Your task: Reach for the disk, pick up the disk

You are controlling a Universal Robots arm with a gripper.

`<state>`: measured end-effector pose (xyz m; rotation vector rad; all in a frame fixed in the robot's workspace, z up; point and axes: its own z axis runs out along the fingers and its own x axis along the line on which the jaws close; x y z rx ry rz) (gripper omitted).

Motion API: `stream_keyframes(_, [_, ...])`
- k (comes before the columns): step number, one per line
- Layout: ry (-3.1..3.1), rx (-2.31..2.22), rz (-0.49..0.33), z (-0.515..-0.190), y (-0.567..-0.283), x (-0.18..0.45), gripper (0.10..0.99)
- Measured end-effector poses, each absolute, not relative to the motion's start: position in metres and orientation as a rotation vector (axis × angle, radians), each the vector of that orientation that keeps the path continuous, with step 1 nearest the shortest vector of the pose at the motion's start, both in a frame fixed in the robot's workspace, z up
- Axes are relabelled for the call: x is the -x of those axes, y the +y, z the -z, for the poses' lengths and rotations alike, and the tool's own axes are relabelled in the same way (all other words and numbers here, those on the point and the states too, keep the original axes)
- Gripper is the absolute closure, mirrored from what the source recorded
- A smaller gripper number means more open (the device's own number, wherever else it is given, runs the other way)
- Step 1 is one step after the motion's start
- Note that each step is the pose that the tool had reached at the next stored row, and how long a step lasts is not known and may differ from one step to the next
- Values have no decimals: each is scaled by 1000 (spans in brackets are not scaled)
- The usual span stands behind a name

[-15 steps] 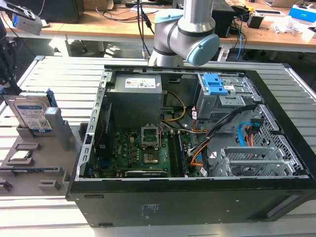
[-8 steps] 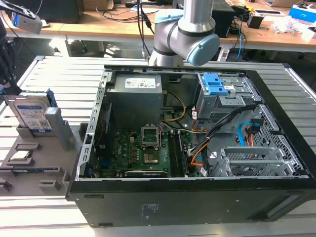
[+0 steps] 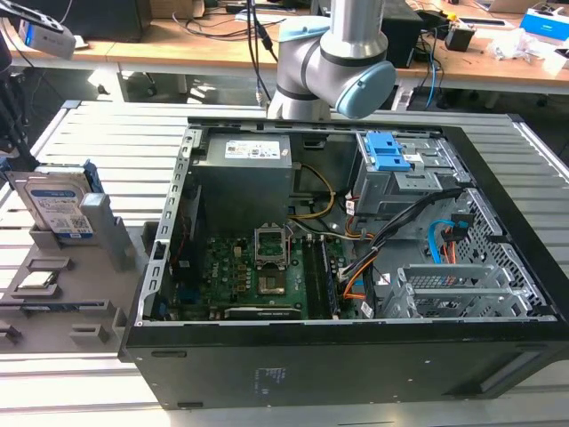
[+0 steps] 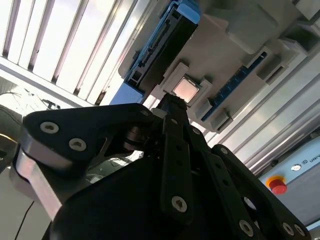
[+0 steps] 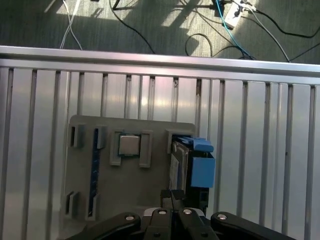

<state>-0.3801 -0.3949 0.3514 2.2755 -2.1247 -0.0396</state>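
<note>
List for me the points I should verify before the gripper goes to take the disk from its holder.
1. Disk in place: ok. The disk stands on edge in the grey holder.
2. Gripper empty: ok. The gripper holds nothing.
3. Gripper open for the grasp: not ok. It is shut.
4. Contact with the disk: not ok. The gripper hangs apart from it.
5. Neighbour out of the way: ok. The chip lies in its own pocket, apart from the disk.
</note>
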Motion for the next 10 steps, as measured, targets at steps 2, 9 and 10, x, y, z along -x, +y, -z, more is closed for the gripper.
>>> stream_keyframes(2, [-2110,-2289,39,-351,-395,380,980])
stream_keyframes(9, [-2118,-2281,39,-351,-395,380,980])
stream_keyframes(10, [-2132,-2269,40,-351,-395,380,980])
